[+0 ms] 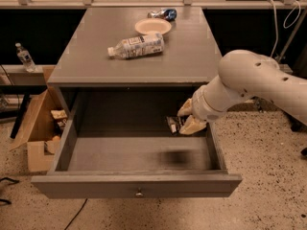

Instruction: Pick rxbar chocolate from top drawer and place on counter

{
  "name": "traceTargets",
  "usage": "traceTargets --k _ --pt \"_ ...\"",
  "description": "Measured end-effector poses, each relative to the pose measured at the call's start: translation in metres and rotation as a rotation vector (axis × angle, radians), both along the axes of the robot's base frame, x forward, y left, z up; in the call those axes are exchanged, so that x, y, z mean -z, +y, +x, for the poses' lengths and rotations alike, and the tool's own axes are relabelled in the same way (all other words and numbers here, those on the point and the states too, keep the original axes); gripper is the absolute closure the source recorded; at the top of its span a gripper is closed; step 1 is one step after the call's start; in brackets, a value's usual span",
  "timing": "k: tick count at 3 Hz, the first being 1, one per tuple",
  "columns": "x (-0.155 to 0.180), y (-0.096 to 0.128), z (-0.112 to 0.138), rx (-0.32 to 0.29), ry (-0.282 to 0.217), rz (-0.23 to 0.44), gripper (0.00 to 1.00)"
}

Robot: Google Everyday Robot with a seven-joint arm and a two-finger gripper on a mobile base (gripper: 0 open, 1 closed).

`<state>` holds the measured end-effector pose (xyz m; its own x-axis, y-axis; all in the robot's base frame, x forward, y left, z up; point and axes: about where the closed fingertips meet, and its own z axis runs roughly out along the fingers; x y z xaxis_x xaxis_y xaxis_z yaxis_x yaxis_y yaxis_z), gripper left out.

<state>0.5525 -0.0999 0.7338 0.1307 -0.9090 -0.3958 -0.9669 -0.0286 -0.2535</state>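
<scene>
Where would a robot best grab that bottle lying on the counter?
Around its labelled middle, coming straight down from above and closing across its width: the bottle lies on its side on the counter, cap pointing left. The gripper holds the bar over the drawer's right side.

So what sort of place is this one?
Probably a lab or test space, not a home: speckled hard floor, a cardboard box of scraps, loose cables. The gripper holds the rxbar chocolate over the top drawer.
</scene>
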Motion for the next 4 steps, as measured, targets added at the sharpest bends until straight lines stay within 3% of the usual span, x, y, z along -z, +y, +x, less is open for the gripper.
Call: traceTargets --k 1,2,3,4 --pt "-0.036 0.002 0.008 -0.026 -0.048 -0.029 1.0" --pt "-0.097 0.002 0.021 -0.021 -0.127 -0.094 1.0" --pt "-0.146 0.003 0.049 0.024 -0.196 -0.127 1.0" --pt "-0.155 0.006 0.083 0.107 -0.224 -0.115 1.0"
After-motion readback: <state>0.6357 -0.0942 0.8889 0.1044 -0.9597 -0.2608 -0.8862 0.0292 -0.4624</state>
